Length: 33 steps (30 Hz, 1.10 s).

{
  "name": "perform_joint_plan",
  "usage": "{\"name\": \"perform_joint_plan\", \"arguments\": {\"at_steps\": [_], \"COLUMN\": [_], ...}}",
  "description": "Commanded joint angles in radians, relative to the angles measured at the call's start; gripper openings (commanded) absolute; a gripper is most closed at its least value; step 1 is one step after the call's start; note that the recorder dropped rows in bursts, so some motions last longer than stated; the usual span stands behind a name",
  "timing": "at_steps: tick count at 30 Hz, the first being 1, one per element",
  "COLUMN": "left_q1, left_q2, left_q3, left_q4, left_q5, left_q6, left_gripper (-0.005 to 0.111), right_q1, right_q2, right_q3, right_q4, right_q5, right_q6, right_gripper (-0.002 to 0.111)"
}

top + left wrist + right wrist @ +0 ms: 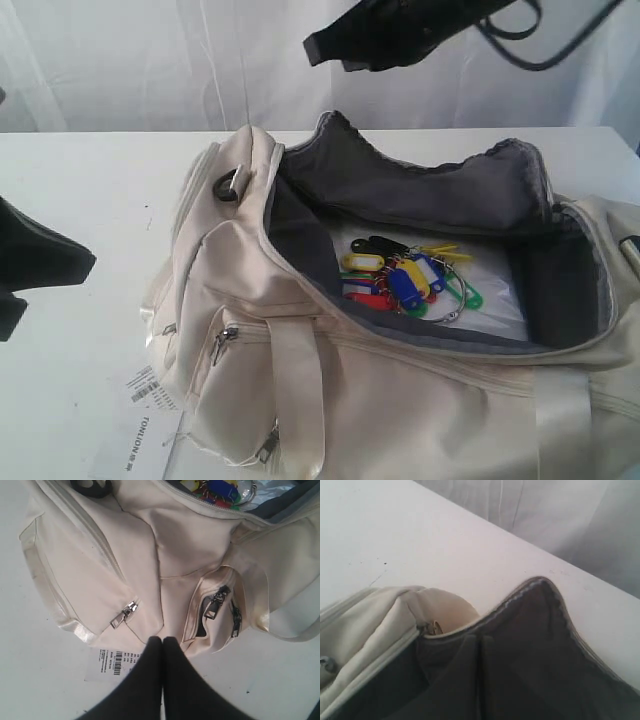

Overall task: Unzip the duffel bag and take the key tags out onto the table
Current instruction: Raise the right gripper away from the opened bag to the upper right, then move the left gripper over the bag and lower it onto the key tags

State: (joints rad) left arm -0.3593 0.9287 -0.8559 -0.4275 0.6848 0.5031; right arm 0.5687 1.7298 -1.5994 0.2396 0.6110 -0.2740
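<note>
The cream duffel bag (pixel 330 370) lies on the white table (pixel 80 180) with its main zipper open and the grey lining flap (pixel 430 180) standing up at the back. The key tags (pixel 405 280), in red, blue, yellow, green and black, rest on the bag's floor. They also peek in at the edge of the left wrist view as key tags (pixel 220 489). My left gripper (pixel 162 640) is shut and empty, high over the table beside the bag's pocket end (pixel 190 545). My right gripper (pixel 480 639) is shut and empty, hanging above the open bag (pixel 370 620); the exterior view shows this gripper (pixel 312 48) well clear of the rim.
A white barcode paper label (pixel 140 415) lies on the table at the bag's near left corner, also seen as the label (pixel 112 662) just beside my left fingertips in the left wrist view. Two side-pocket zipper pulls (pixel 125 614) hang on the bag's end. A white curtain (pixel 150 60) backs the table.
</note>
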Motion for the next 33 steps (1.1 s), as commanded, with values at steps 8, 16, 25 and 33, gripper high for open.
{"name": "perform_joint_plan", "arguments": {"at_steps": [8,16,25,33], "left_q1": [-0.003,-0.003,-0.023,-0.23], "left_q2": [-0.009,-0.003,0.182,0.46], "left_q3": [0.005,0.066,-0.271,-0.478], "left_q4": [-0.02,-0.053,-0.211,-0.095], "left_q5": [-0.004,-0.026,0.137,0.069], "left_q6": [0.035,0.1,0.1,-0.029], "left_gripper": [0.0,0.0,0.0,0.0], "right_q1": [-0.002,-0.002,-0.002,-0.002], "right_q2": [-0.565,-1.007,-1.029,-1.029], "right_q3": [0.41,0.624,0.752,0.752], "right_q4": [-0.316,-0.529,-0.522,-0.522], "right_q5": [0.096,0.245,0.272,0.274], "right_q6": [0.245,0.391,0.391,0.391], "right_gripper": [0.0,0.0,0.0,0.0]}}
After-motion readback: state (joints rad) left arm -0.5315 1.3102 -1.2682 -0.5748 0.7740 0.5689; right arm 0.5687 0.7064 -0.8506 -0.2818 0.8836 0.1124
